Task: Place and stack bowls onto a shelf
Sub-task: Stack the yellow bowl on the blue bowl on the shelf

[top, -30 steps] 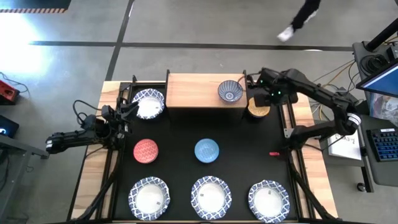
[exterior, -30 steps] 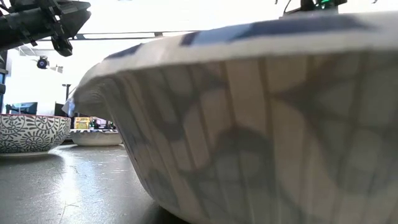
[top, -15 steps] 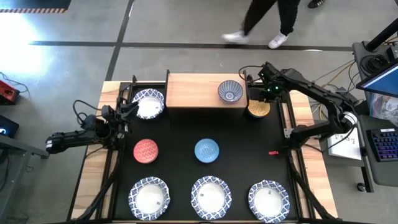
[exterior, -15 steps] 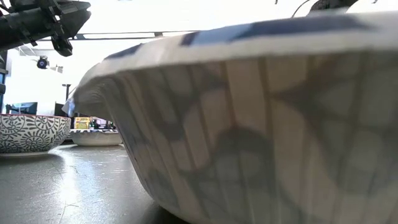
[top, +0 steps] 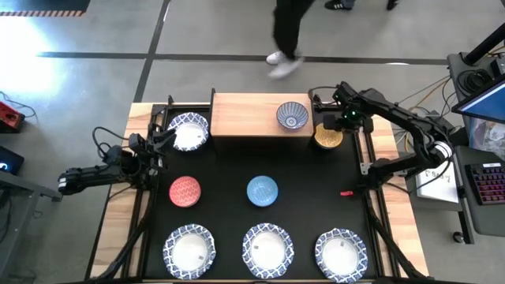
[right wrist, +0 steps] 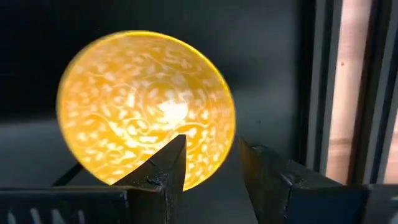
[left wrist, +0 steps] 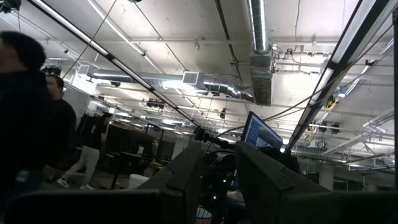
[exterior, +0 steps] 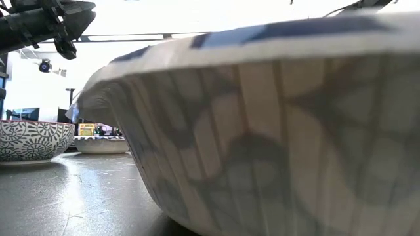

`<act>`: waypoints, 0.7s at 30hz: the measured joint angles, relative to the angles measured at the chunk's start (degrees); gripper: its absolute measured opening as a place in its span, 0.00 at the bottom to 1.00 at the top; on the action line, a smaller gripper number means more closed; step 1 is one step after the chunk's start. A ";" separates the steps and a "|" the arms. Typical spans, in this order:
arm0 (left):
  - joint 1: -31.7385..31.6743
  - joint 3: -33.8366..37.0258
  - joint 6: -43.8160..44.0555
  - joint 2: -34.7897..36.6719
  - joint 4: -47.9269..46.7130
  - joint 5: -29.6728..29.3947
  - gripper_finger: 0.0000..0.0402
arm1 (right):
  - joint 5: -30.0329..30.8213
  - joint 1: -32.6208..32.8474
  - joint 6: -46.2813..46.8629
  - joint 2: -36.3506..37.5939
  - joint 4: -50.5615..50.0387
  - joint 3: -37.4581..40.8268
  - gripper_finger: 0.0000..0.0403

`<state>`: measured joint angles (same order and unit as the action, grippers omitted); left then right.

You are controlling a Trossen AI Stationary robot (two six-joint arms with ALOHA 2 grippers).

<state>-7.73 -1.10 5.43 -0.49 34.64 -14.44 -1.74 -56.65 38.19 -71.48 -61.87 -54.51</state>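
1. High view: our right gripper hovers upper right over the yellow bowl, beside the shelf.
2. Right wrist view: fingers parted, empty; we should straddle the rim squarely.
3. Left gripper waits at left; state unclear.

Grey concrete floor with dark lines; ceiling ducts and strip lights overhead.
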 joint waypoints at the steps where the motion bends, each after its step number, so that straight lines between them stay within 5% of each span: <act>1: 0.02 0.01 -0.02 0.00 -0.01 0.00 0.20 | -0.15 0.03 0.11 0.00 -0.02 0.61 0.34; 21: 0.00 0.01 -0.02 0.00 -0.01 0.00 0.20 | -2.02 0.09 1.46 0.02 6.87 9.94 0.34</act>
<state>-7.72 -1.09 5.41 -0.49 34.63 -14.44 -3.75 -56.55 39.65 -71.46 -55.01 -44.58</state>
